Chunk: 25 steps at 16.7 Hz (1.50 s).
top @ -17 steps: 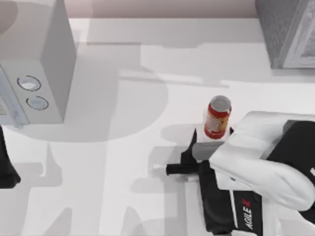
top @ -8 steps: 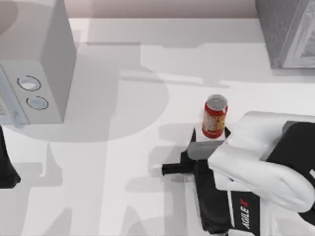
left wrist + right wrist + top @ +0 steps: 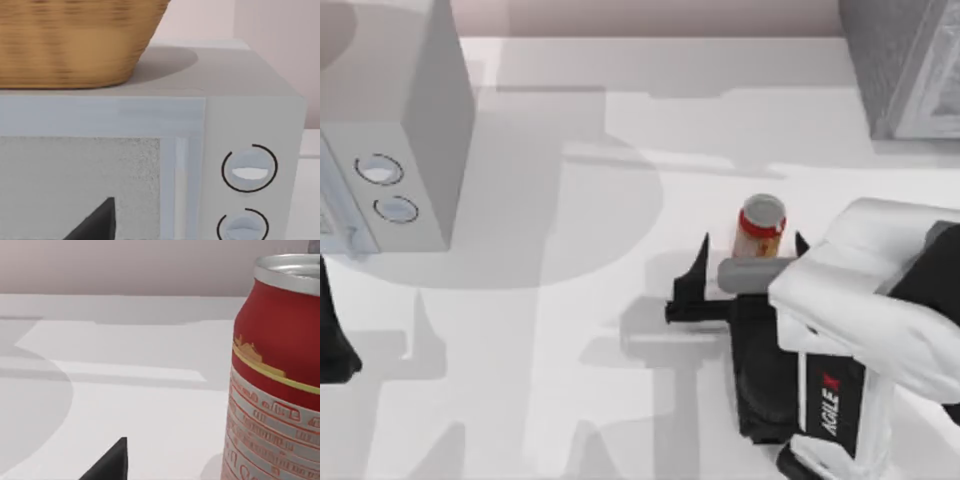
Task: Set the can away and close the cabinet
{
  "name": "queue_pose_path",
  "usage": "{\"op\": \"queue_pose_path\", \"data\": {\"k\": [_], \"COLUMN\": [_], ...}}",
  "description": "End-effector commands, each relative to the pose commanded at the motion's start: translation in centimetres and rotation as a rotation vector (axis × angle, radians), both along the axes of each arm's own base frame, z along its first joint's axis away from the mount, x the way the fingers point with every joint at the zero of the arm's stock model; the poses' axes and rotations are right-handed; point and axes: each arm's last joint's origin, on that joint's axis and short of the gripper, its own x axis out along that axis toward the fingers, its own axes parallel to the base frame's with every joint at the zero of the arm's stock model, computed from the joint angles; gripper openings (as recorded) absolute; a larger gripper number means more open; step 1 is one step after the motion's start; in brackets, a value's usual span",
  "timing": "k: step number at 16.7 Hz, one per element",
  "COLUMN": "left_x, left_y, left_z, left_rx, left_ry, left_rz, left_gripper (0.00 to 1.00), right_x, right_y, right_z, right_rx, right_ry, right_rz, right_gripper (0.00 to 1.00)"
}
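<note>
The red can (image 3: pixel 761 224) with its silver lid stands upright on the white table right of centre. My right gripper (image 3: pixel 750 256) is open at the can's near side, with one dark finger (image 3: pixel 699 268) to its left and the other tip to its right. Its grey wrist part hides the can's base. In the right wrist view the can (image 3: pixel 280 385) looms close beside one fingertip (image 3: pixel 111 463). The dark grey speckled cabinet (image 3: pixel 888 62) stands at the far right corner, its pale door panel cut off by the view's edge. My left gripper (image 3: pixel 97 224) is parked in front of the microwave.
A pale microwave (image 3: pixel 395 150) with two round dials (image 3: pixel 249 169) stands at the left, with a wicker basket (image 3: pixel 75 40) on top of it. My left arm (image 3: pixel 334 340) rests at the left edge. Open table lies between the can and the cabinet.
My right arm has pushed forward and slightly right, bringing its open fingers up on either side of the can. The left arm has not moved.
</note>
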Motion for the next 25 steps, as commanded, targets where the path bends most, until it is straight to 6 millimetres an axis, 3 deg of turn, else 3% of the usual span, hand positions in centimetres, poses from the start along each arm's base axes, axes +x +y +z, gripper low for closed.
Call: {"op": "queue_pose_path", "data": {"k": [8, 15, 25], "left_x": [0.0, 0.0, 0.0], "left_y": [0.0, 0.0, 0.0], "left_z": [0.0, 0.0, 0.0], "left_rx": [0.0, 0.0, 0.0], "left_ry": [0.0, 0.0, 0.0], "left_rz": [0.0, 0.0, 0.0], "left_gripper": [1.0, 1.0, 1.0], "right_x": [1.8, 2.0, 2.0], "right_y": [-0.7, -0.8, -0.8], "right_z": [0.4, 0.4, 0.4], "right_rx": [0.0, 0.0, 0.0], "right_ry": [0.0, 0.001, 0.001], "right_rz": [0.001, 0.001, 0.001], "right_gripper": [1.0, 1.0, 0.25]}}
